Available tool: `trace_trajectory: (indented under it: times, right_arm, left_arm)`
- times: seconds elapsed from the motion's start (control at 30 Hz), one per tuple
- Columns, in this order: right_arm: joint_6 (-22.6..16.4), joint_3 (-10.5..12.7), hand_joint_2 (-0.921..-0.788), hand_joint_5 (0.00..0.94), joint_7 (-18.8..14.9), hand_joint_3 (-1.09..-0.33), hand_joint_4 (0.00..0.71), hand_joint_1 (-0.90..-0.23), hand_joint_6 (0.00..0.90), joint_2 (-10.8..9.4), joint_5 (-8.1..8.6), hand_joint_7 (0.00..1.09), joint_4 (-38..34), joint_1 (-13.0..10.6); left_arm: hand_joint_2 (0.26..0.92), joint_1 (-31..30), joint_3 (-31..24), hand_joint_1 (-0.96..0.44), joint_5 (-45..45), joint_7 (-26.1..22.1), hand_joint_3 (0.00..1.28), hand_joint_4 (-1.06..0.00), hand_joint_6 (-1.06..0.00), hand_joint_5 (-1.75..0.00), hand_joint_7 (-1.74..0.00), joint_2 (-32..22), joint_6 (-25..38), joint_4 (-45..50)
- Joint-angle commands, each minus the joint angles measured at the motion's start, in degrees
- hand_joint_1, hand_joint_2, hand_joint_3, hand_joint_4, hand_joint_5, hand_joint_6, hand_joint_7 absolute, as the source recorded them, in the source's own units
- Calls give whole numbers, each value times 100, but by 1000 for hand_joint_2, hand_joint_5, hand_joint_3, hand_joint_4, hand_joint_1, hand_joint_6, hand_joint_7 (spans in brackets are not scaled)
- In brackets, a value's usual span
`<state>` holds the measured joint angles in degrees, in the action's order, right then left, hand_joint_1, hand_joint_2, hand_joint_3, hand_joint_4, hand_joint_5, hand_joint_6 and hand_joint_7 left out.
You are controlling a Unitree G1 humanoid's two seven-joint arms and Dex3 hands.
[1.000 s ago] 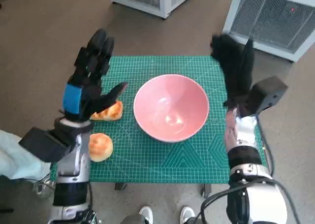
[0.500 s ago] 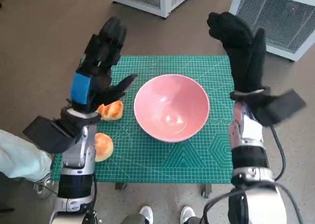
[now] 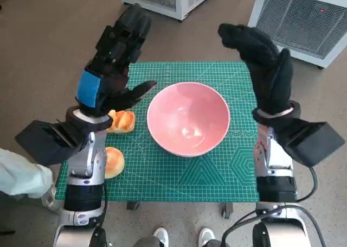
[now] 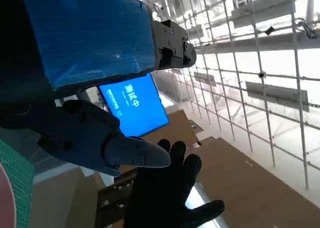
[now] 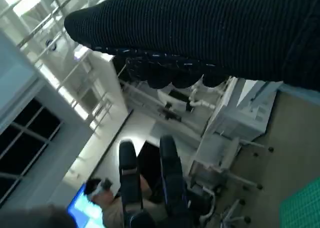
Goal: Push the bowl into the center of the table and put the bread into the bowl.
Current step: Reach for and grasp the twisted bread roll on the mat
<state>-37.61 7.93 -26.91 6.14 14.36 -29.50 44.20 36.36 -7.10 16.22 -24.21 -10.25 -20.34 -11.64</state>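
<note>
Hiding part of one bread roll [image 3: 122, 121]: left hand [image 3: 111, 68], raised, empty, fingers spread.
Pink bowl [image 3: 188, 118] upright mid-desk [image 3: 217, 173]; right hand [image 3: 262, 62] raised, spread, empty.

The wide pink ceramic bowl [image 3: 188, 118] sits mid-bench [image 3: 162, 176], between the raised fingers [image 3: 127, 32] of the left hand [image 3: 111, 73] and those of the right hand [image 3: 263, 68]. Two golden bread rolls [image 3: 122, 121] [image 3: 111, 161] lie below the left fingers, beside the bowl.

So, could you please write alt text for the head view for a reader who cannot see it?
A pink bowl sits mid-table on a green mat, with two bread rolls at its left edge. The left robot hand and the gloved right robot hand are raised, fingers spread, holding nothing.
</note>
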Motion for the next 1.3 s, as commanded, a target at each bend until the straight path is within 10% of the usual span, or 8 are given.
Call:
trace_trajectory:
  times: [0.03,0.23,0.6,1.3]
  right_arm:
    - [116,-42,-921,5,-140,-765,191,-748,162,47,134,268,65,-125]
    - [119,-64,-921,4,-155,-762,191,-752,158,42,182,282,65,-97]
    - [114,-95,-921,3,-60,-759,190,-756,149,0,139,303,139,-123]
    - [90,-97,-921,2,41,-749,192,-761,137,-109,161,332,8,-56]
  left_arm:
    - [921,84,-54,-528,62,-137,124,-187,-161,-5,-265,-110,-141,-7]
    - [921,-10,-84,-545,-332,-126,105,-178,-130,-1,-257,-547,-63,240]
    - [761,-245,71,-249,-2808,-296,3,-135,-150,-2,-101,-2888,2337,1538]
    - [737,-39,1168,-116,-3669,-842,4,-204,-321,-5,-33,-3185,4115,1064]
